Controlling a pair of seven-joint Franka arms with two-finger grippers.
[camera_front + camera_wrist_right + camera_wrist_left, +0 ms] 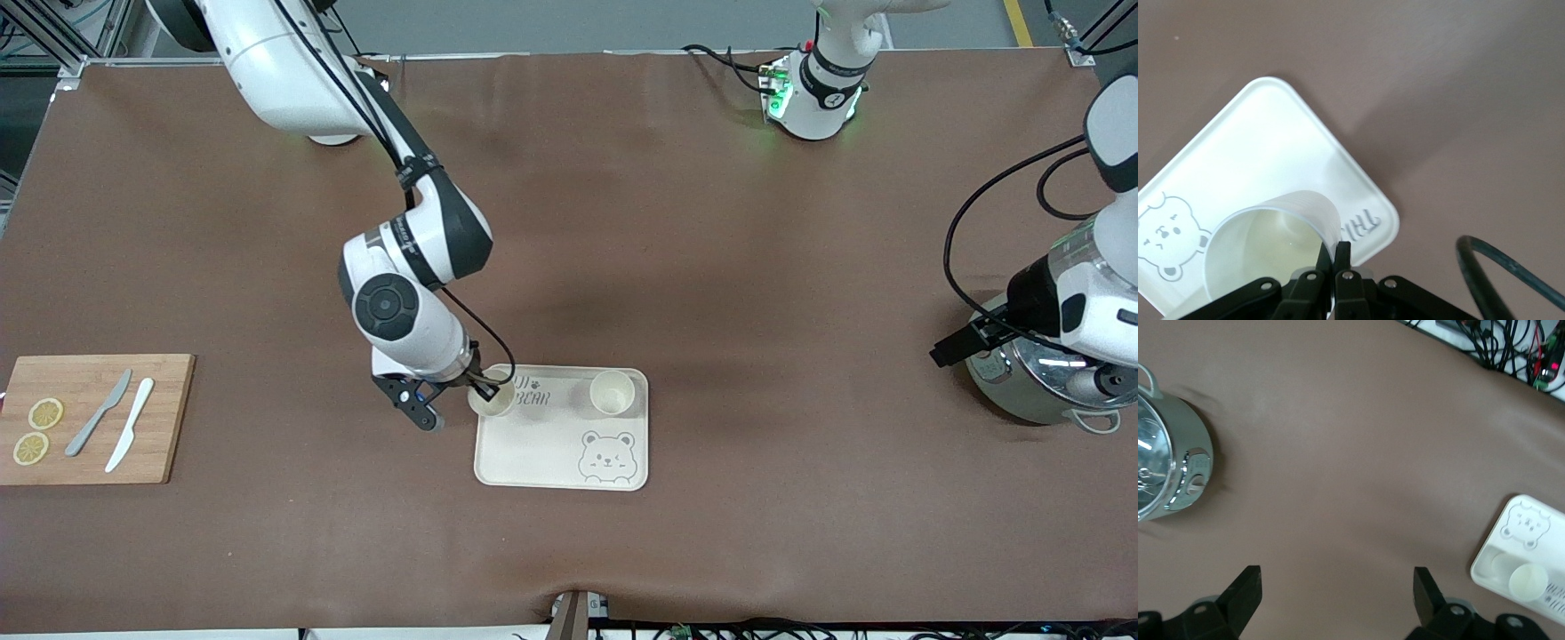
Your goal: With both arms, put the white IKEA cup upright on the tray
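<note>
Flat cream rectangular bear-print tray (542,458) set on brown worktop (756,293). White plastic cup (492,400) pinched at rim by right end effector (481,386) over tray. Left end effector (1337,593) spread, moving over worktop.

Tray (551,444): "BEAR" lettering readable, preceding word partly hidden.

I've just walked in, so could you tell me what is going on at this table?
The right gripper pinches the rim of a white cup, upright at the tray's corner toward the right arm's end. A second cup already stands upright on the tray. The left gripper moves open over bare table beside a steel cooker.
</note>
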